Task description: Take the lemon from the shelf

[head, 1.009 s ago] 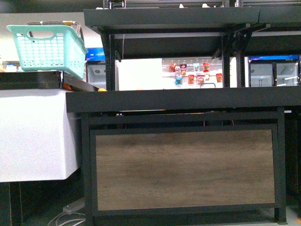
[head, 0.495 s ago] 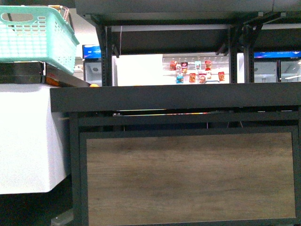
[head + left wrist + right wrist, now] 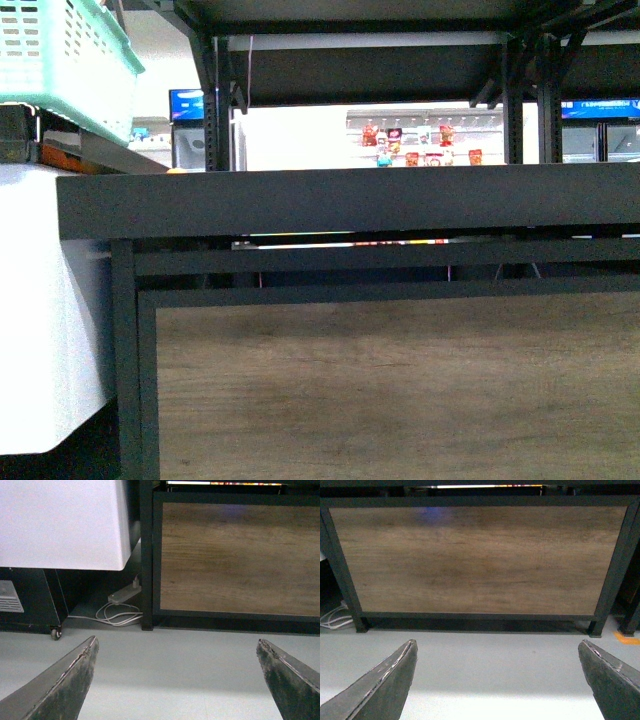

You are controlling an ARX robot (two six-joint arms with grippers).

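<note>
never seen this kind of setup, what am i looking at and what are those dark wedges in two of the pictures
This is a two-armed robot facing a black shelf with a wood-grain panel. The front picture comes from a camera on its body; the other two from cameras on its wrists, aimed low toward the floor. The dark wedges are gripper fingers: the left gripper and right gripper are both open, holding nothing. A teal basket sits left of the shelf. No lemon shows clearly.

Thick front edge of shelf (image 3: pixel 350 200) bars the way at mid-height; wood panel (image 3: pixel 400 390) shuts off all below. Open gap betw. tiers above, cut by uprights (image 3: pixel 513 110). At left, teal basket (image 3: pixel 60 60) & white cabinet (image 3: pixel 40 300) crowd in; open floor (image 3: pixel 175 670) in front.
</note>
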